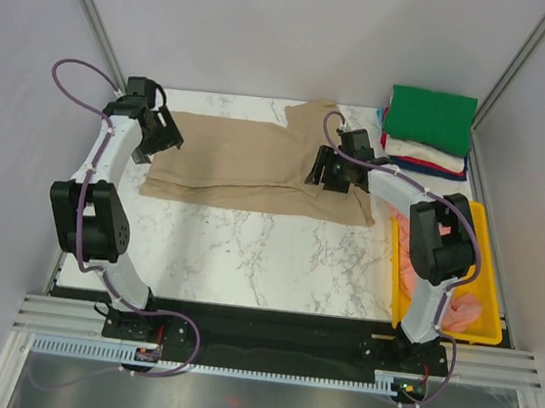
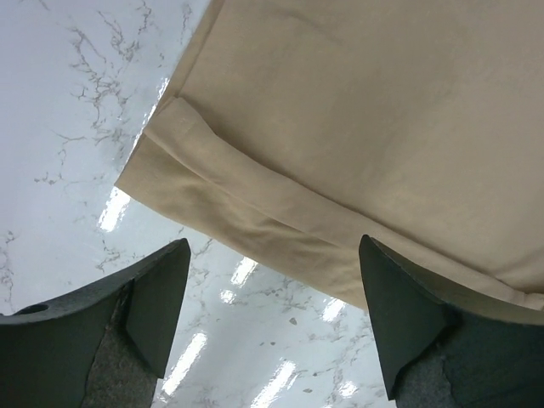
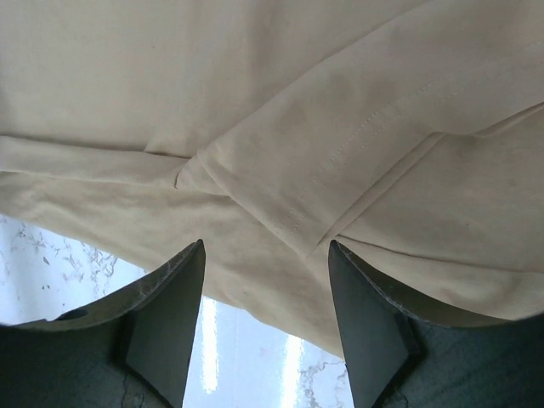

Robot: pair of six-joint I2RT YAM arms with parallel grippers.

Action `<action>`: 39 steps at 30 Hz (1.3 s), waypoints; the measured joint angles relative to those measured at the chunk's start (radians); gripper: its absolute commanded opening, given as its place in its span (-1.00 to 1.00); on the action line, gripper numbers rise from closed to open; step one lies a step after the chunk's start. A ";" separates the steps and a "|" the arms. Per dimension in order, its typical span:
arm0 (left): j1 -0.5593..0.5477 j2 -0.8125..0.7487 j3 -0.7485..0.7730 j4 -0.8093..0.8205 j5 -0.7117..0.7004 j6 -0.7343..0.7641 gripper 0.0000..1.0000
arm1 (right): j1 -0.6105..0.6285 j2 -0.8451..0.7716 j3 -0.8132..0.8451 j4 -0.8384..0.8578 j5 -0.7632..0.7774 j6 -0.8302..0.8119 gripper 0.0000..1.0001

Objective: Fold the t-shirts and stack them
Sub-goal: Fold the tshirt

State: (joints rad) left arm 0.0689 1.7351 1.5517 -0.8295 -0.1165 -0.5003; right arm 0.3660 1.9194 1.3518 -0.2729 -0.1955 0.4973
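A tan t-shirt [image 1: 248, 162] lies spread on the marble table, partly folded lengthwise, one sleeve sticking out at the back. My left gripper [image 1: 161, 142] is open and empty over its left end; the left wrist view shows the shirt's folded hem corner [image 2: 221, 191] just beyond the open jaws. My right gripper [image 1: 330, 171] is open and empty over the shirt's right part; the right wrist view shows a folded sleeve and seam [image 3: 340, 161] between the fingers. A stack of folded shirts [image 1: 428, 131], green on top, then white, red and blue, sits at the back right.
A yellow plastic tray [image 1: 397, 277] at the right edge holds pink fabric [image 1: 462, 309], partly hidden by the right arm. Grey walls and metal posts enclose the table. Bare marble [image 1: 266, 258] lies in front of the tan shirt.
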 measured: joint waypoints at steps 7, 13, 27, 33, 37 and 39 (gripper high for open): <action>-0.006 0.036 -0.080 0.010 -0.005 0.011 0.74 | 0.005 0.010 -0.005 0.031 -0.010 0.028 0.34; -0.006 0.106 -0.134 0.026 0.005 -0.011 0.70 | 0.003 0.005 -0.039 0.051 -0.010 0.031 0.35; 0.037 0.288 -0.059 0.107 0.017 -0.065 0.40 | 0.000 -0.185 -0.214 0.079 -0.032 0.030 0.36; 0.059 0.357 0.063 0.113 0.019 -0.082 0.40 | -0.015 -0.213 -0.260 0.087 -0.035 0.027 0.36; 0.069 0.395 0.171 0.117 0.049 -0.116 0.41 | -0.024 -0.213 -0.284 0.085 -0.034 0.022 0.36; 0.082 0.425 0.237 0.124 0.087 -0.145 0.41 | -0.027 -0.213 -0.290 0.085 -0.034 0.022 0.36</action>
State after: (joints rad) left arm 0.1509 2.1597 1.7885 -0.7059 -0.0292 -0.6456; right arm 0.3389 1.7061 1.0622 -0.1883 -0.2298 0.5190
